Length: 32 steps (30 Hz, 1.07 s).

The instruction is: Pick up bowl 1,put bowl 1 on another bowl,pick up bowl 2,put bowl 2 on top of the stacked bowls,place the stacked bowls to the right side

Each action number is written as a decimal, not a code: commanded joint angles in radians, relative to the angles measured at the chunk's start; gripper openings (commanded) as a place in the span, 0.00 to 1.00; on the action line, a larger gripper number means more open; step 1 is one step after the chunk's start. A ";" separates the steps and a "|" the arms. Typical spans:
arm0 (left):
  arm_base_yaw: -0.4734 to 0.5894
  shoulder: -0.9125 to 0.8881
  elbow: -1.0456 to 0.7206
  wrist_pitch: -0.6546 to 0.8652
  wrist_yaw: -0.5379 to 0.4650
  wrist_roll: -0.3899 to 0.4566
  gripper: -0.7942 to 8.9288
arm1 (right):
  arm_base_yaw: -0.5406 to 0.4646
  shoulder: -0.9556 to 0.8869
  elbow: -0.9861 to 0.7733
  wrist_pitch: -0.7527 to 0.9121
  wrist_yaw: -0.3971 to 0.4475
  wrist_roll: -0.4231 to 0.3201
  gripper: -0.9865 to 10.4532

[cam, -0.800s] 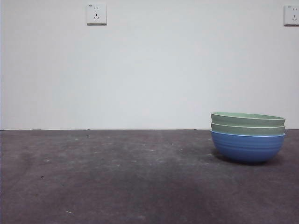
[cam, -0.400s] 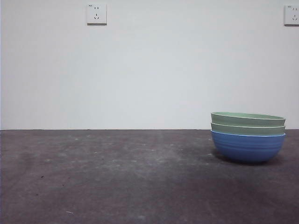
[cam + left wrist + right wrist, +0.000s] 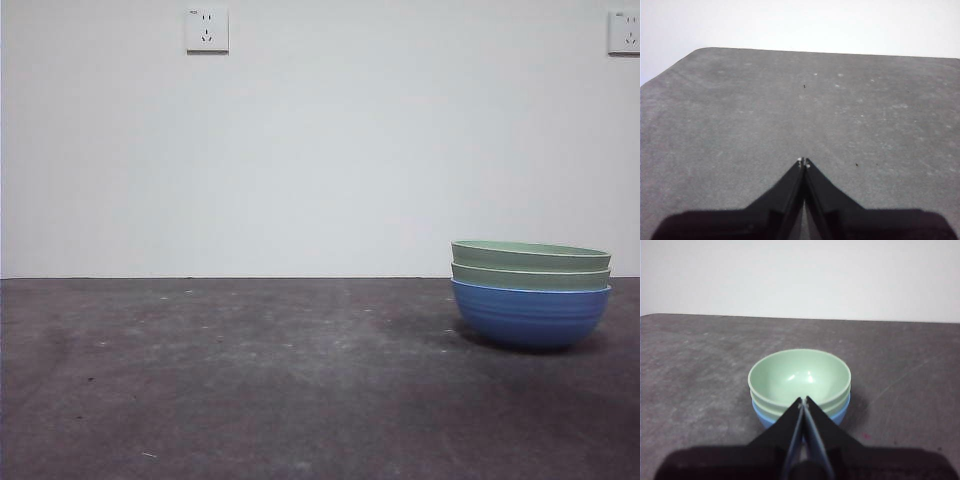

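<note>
The stacked bowls (image 3: 530,292) rest on the dark table at the right of the front view: two sage-green bowls nested in the blue bowl (image 3: 530,315). The right wrist view looks down into the top green bowl (image 3: 799,375), with the blue bowl (image 3: 840,412) peeking out beneath. My right gripper (image 3: 803,400) is shut and empty, hovering apart from the stack on its near side. My left gripper (image 3: 803,161) is shut over bare table, holding nothing. Neither arm appears in the front view.
The dark grey tabletop (image 3: 250,380) stretches left of the stack. A white wall with two sockets (image 3: 206,30) stands behind. The left wrist view shows the table's rounded far corner (image 3: 700,52).
</note>
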 commanded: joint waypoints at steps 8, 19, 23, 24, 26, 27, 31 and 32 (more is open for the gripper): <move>0.003 -0.003 -0.015 0.005 -0.002 -0.006 0.08 | -0.003 -0.028 -0.045 -0.061 -0.001 0.047 0.09; 0.003 -0.002 -0.015 0.005 -0.002 -0.006 0.08 | -0.002 -0.028 -0.045 -0.083 -0.001 0.096 0.09; 0.003 -0.003 -0.015 0.005 -0.002 -0.006 0.08 | -0.002 -0.027 -0.045 -0.083 -0.001 0.096 0.09; 0.003 -0.003 -0.015 0.005 -0.002 -0.006 0.08 | -0.002 -0.027 -0.045 -0.083 -0.001 0.096 0.09; 0.003 -0.003 -0.015 0.005 -0.002 -0.006 0.08 | -0.002 -0.027 -0.045 -0.083 -0.001 0.096 0.09; 0.003 -0.003 -0.015 0.005 -0.002 -0.006 0.08 | -0.002 -0.027 -0.045 -0.083 -0.001 0.096 0.09; 0.003 -0.003 -0.015 0.005 -0.002 -0.006 0.08 | -0.002 -0.027 -0.045 -0.083 -0.001 0.096 0.09; 0.003 -0.003 -0.015 0.005 -0.002 -0.006 0.08 | -0.002 -0.027 -0.045 -0.083 -0.001 0.096 0.09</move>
